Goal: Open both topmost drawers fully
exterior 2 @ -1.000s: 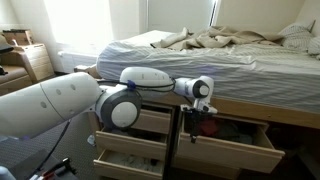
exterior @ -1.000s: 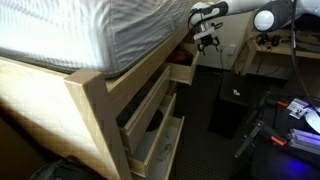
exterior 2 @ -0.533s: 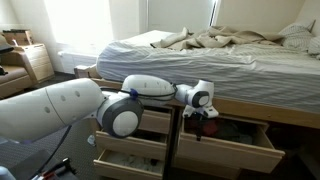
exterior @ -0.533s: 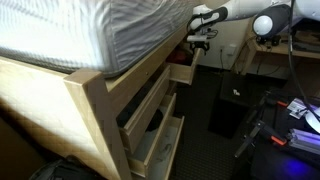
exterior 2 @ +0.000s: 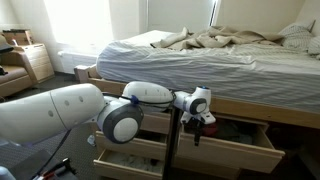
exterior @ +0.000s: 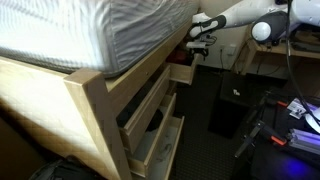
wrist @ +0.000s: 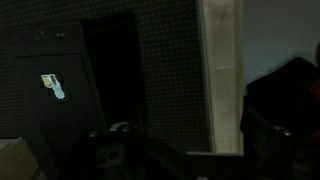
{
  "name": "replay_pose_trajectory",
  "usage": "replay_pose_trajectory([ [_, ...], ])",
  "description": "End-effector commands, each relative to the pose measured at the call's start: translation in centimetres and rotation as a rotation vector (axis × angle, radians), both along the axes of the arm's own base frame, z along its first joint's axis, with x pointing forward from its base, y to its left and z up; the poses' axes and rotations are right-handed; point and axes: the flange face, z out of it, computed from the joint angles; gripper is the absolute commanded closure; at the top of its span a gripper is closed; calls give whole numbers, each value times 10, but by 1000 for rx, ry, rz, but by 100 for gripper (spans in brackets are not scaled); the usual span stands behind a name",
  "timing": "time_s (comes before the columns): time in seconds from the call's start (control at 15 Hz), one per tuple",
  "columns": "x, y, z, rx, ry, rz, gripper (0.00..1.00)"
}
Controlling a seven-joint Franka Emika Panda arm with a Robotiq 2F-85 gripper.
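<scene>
The topmost drawer [exterior: 182, 72] on the far side of the bed frame's middle post stands pulled out. In the front exterior view its pale front [exterior 2: 225, 155] sits below a dark open inside. The other topmost drawer [exterior: 152, 103] is partly out, and my arm mostly hides it [exterior 2: 155, 121]. My gripper [exterior: 198, 47] hangs just under the mattress edge, above the pulled-out drawer and beside the post [exterior 2: 196, 130]. In the wrist view the fingers [wrist: 190, 150] are dark shapes set wide apart, with the pale top edge of the pulled-out drawer's front between them.
A lower drawer [exterior: 160, 145] is pulled out below [exterior 2: 125, 155]. A black box [exterior: 225, 110] stands on the dark floor by a desk [exterior: 265, 55]. Tools [exterior: 297, 110] lie on a black table. A small dresser [exterior 2: 35, 60] stands by the window.
My wrist has dropped a little and drawn in closer to the bed frame. No drawer has visibly moved.
</scene>
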Motion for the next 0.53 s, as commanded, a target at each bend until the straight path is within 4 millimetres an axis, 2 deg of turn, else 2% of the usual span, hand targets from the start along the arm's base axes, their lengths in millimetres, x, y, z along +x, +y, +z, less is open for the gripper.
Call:
replay_pose_trajectory([
  [0.0, -16, -3, 22, 91, 144, 67, 0],
  [0.2, -27, 1, 29, 179, 226, 128, 0],
  [0.47, -48, 16, 49, 266, 433, 158, 0],
])
